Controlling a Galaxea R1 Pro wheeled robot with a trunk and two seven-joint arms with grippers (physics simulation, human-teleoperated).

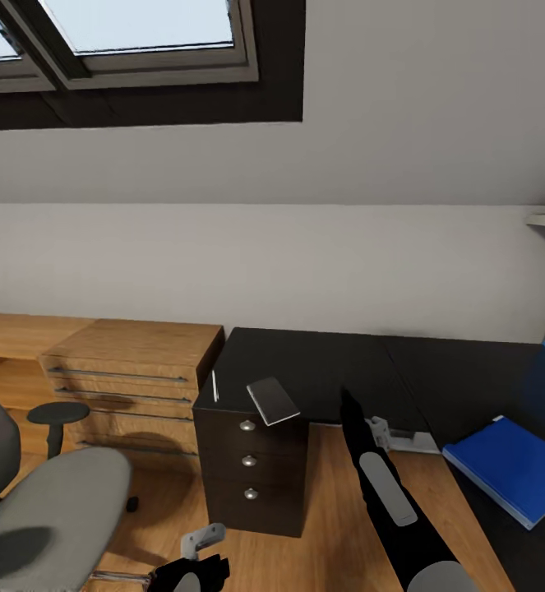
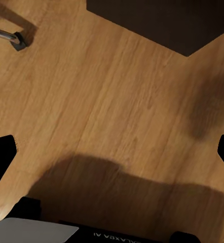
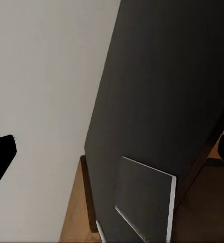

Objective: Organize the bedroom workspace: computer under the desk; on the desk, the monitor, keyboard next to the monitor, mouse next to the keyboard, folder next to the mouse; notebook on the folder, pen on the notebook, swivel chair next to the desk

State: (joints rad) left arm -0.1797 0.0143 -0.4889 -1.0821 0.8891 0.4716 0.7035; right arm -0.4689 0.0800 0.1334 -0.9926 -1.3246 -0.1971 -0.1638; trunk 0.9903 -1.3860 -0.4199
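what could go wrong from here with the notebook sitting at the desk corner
1. The notebook overhangs the front edge of the desk above the drawers; a clumsy approach by the right gripper could push it onto the floor.
2. The thin pen lies near the desk's left edge and could roll off if bumped.
3. The folder lies far right, so carrying the notebook over is a long reach.

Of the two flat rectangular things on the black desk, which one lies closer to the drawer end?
The notebook, small and grey-white, lies above the drawers beside the pen. The bigger bright-blue folder lies at the desk's other side.
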